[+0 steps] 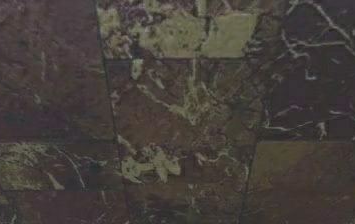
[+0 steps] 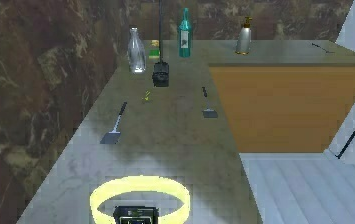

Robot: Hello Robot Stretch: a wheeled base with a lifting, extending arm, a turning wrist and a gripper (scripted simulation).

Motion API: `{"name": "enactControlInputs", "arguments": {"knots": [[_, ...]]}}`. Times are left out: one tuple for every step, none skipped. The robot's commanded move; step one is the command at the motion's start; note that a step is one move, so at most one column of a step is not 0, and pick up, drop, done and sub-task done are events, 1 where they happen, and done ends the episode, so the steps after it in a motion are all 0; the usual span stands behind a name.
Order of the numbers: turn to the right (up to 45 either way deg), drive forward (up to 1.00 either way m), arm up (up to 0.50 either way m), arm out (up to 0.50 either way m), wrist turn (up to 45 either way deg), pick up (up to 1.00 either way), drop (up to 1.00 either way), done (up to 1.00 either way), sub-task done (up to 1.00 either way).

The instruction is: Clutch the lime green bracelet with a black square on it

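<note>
The lime green bracelet lies flat on the grey stone countertop, near the bottom edge of the arm side view. It is a glowing yellow-green ring, and its black square faces the bottom of the picture. Bare counter surrounds it on all sides.
Farther along the counter lie two grey spatula-like utensils and a small yellow item. A dark object, a clear bottle, a green bottle and a silver bottle stand at the far end. An orange cabinet panel is at the right. A dark marble surface shows in the forward view.
</note>
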Motion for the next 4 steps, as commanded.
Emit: {"name": "enactControlInputs", "arguments": {"knots": [[0.0, 0.0, 0.5, 0.0, 0.0, 0.0, 0.0, 0.0, 0.0], [0.0, 0.0, 0.38, 0.0, 0.0, 0.0, 0.0, 0.0, 0.0], [0.0, 0.0, 0.0, 0.0, 45.0, 0.0, 0.0, 0.0, 0.0], [0.0, 0.0, 0.0, 0.0, 45.0, 0.0, 0.0, 0.0, 0.0]]}}
